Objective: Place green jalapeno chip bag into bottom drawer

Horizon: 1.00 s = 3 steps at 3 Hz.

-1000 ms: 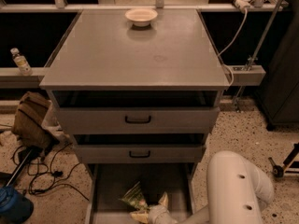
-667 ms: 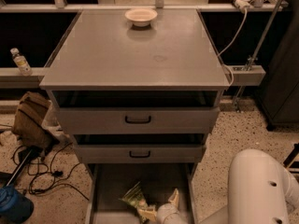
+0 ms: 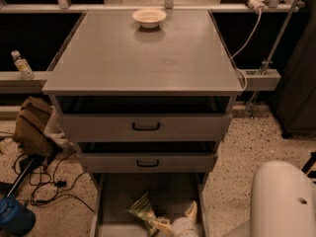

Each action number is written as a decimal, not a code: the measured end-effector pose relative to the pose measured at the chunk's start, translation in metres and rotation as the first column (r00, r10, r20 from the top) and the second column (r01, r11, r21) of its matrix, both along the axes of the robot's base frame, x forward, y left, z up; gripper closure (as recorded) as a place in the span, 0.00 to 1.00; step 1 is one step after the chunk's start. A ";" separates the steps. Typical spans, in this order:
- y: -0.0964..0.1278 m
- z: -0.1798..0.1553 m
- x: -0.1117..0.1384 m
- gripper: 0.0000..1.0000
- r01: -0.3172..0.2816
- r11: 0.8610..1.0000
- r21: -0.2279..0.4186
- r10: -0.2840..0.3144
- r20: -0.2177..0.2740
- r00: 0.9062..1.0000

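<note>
The green jalapeno chip bag [image 3: 142, 212] lies on the floor of the bottom drawer [image 3: 158, 189], which is pulled out at the foot of the grey cabinet. The bag sits left of centre, tilted, near the lower edge of the view. My gripper [image 3: 176, 219] is down inside the same drawer, just right of the bag. Its two tan fingers are spread and hold nothing; the left one [image 3: 161, 225] is close against the bag's lower right corner. My white arm [image 3: 284, 201] fills the lower right corner.
The two upper drawers [image 3: 146, 126] with black handles stand slightly open above. A white bowl [image 3: 149, 17] sits at the back of the cabinet top. A brown bag [image 3: 33, 127], cables and a blue object [image 3: 15, 217] lie on the floor to the left. A bottle [image 3: 21, 64] stands on the left ledge.
My arm has swung to the right and the gripper has shifted a little right inside the drawer. The chip bag has stayed in place on the drawer floor.
</note>
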State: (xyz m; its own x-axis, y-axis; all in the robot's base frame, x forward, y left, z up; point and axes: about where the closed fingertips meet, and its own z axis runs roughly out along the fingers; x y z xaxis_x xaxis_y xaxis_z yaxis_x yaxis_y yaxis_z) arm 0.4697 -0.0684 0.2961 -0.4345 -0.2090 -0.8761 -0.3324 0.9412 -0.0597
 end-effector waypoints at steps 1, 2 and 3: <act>-0.051 0.043 -0.025 0.00 0.157 0.986 -0.061 -0.153 0.061 0.986; -0.119 0.101 -0.074 0.00 0.344 0.937 -0.069 -0.333 0.130 0.934; -0.172 0.141 -0.119 0.00 0.484 0.874 -0.033 -0.470 0.191 0.862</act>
State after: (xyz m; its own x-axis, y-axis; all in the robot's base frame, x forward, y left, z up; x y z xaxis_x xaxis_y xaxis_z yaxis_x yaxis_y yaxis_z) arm 0.3503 -0.2405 0.4376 -0.3434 -0.0847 -0.9354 0.1782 0.9720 -0.1534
